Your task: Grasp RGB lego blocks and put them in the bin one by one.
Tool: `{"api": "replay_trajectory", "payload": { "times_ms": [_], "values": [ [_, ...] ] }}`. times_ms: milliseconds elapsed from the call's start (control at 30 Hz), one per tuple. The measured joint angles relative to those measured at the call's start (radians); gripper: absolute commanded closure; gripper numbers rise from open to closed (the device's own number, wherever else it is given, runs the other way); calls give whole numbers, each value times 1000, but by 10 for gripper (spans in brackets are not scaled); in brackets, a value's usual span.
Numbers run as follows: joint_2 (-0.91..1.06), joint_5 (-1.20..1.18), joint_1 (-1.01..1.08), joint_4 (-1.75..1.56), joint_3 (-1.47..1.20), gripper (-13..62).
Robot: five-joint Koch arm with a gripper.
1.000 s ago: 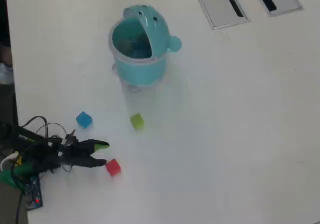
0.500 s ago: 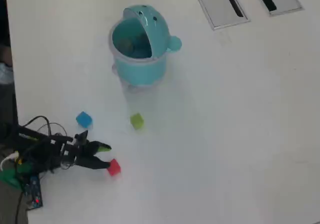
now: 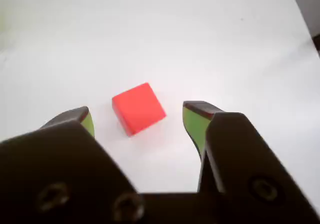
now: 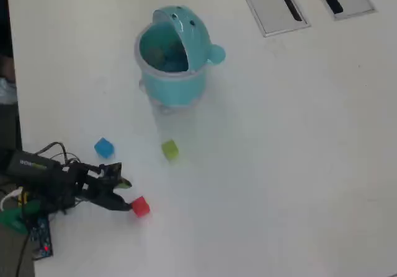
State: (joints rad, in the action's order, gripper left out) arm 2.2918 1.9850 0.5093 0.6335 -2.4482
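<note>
1. The red block (image 3: pixel 138 107) is seen resting on the white worktop (image 4: pixel 285 165), between the spread tips of the gripper (image 3: pixel 137 119); no contact is observed in the wrist view.
2. The jaws are found open.
3. The blue block (image 4: pixel 103 147) and yellow-green block (image 4: pixel 169 150) are noted apart, nearer the bin (image 4: pixel 173 79).
4. The bin's lid (image 4: pixel 189 32) is seen tipped open.

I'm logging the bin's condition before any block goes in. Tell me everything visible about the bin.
The bin appears only in the overhead view: a round turquoise container, plastic-looking, standing upright on the white table. Its domed lid, bearing two dark dots, is flipped up at the far side, leaving the mouth open. A small knob sticks out at its right. Nothing touches it; its contents are unclear.
</note>
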Motion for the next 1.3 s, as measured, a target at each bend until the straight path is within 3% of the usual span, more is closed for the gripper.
{"api": "replay_trajectory", "payload": {
  "times_ms": [500,733,1300],
  "values": [
    [-15,238,-17,66,6,147],
    [-137,396,5,11,5,147],
    [-387,411,23,-193,71,142]
  ]
}}
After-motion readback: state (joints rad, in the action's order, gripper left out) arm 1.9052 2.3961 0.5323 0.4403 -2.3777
